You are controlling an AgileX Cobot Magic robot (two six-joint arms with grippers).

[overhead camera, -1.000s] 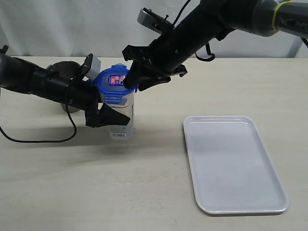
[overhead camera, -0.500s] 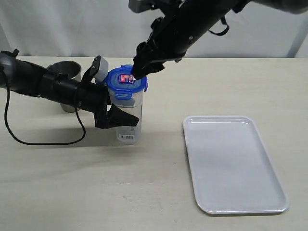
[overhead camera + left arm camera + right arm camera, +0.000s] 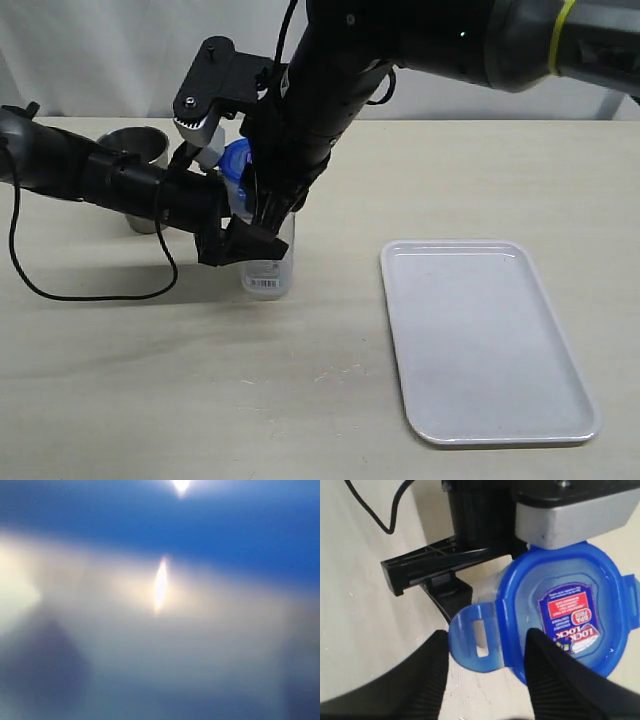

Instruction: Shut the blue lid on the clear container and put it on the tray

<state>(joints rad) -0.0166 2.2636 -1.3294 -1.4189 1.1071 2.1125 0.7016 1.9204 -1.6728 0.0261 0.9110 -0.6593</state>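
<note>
While the left tool (image 3: 243, 236) squeezes the clear container (image 3: 268, 268) from the side, the container stands upright on the desk (image 3: 250, 400). It is well apart from the white tray (image 3: 490, 340). The blue lid (image 3: 560, 615) sits on top of the container. The right tool (image 3: 486, 639) hangs over the lid with its two fingers (image 3: 420, 680) spread wide. One flap (image 3: 477, 645) of the lid sticks out between them. A steel cup (image 3: 135, 148) stands behind the left arm. The left wrist view is only a blur.
</note>
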